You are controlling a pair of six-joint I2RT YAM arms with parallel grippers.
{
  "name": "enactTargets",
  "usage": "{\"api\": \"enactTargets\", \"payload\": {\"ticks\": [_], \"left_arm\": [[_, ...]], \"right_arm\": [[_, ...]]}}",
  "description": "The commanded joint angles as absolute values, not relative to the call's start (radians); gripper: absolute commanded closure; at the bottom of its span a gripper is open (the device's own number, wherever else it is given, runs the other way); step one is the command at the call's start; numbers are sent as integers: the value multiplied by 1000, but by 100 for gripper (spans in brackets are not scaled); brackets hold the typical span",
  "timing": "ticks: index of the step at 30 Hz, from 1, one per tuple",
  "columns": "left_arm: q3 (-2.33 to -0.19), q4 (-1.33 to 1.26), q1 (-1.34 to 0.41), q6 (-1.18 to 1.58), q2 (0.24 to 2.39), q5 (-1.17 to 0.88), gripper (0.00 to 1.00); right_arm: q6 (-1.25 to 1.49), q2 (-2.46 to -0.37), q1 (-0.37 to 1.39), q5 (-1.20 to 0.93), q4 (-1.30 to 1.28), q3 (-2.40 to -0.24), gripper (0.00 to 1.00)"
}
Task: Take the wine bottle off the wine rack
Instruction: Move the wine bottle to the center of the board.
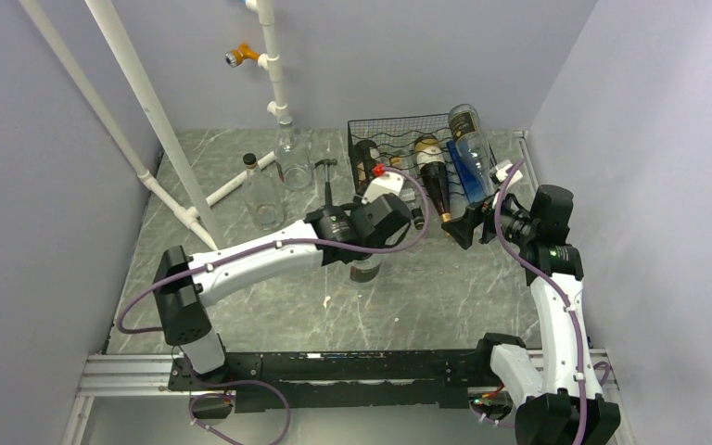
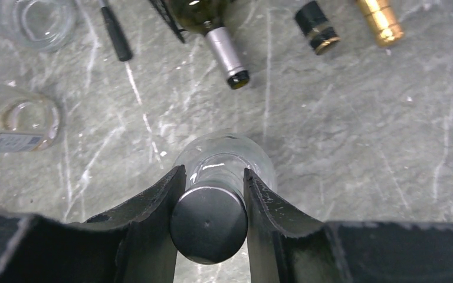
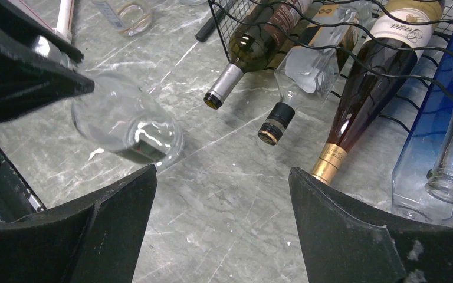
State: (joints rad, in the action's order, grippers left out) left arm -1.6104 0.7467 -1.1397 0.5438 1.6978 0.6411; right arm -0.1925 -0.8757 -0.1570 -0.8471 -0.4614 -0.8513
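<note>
Glass is smooth. Your left gripper [image 2: 212, 177] is shut tight on the bottle [image 2: 224, 154] by its cap [image 2: 208, 227], so it could slip out and break. Your right gripper [image 3: 223, 174] is open.

Grey marble tbl [image 1: 426, 297]: wine rack [image 1: 391, 131] back R, hammer [image 1: 327, 183] + clear bottles [image 1: 261, 197] L.

We identify the table [image 1: 426, 297] as grey marble with white veining, and the wine rack [image 1: 394, 139] as black wire. The clear bottle [image 2: 224, 156] carries a black cap [image 2: 208, 223]. In the rack we note a blue bottle [image 3: 417, 150], a dark bottle [image 3: 360, 94] with gold foil, and a green bottle [image 3: 248, 44] with a silver neck. The cables [image 1: 269, 245] are purple.
</note>
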Motion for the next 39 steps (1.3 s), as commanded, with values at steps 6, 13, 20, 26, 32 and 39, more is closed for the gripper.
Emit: {"api": "enactTargets", "payload": {"ticks": [6, 13, 20, 26, 32, 39], "left_arm": [[-1537, 574, -1007, 480, 1501, 693, 100], [-1497, 511, -900, 438, 1470, 690, 100], [-1503, 471, -810, 407, 1483, 664, 100], [-1518, 436, -751, 390, 1505, 650, 100], [-1551, 422, -699, 382, 1539, 624, 100], [-1614, 420, -644, 370, 1594, 590, 100]], "right_arm": [[-196, -867, -161, -842, -422, -847, 15], [-195, -871, -161, -841, -420, -845, 15], [-195, -873, -161, -838, -419, -844, 14], [-196, -873, -161, -835, -419, -844, 15], [-196, -872, -161, -834, -419, -844, 15], [-198, -871, -161, -830, -419, -842, 14]]}}
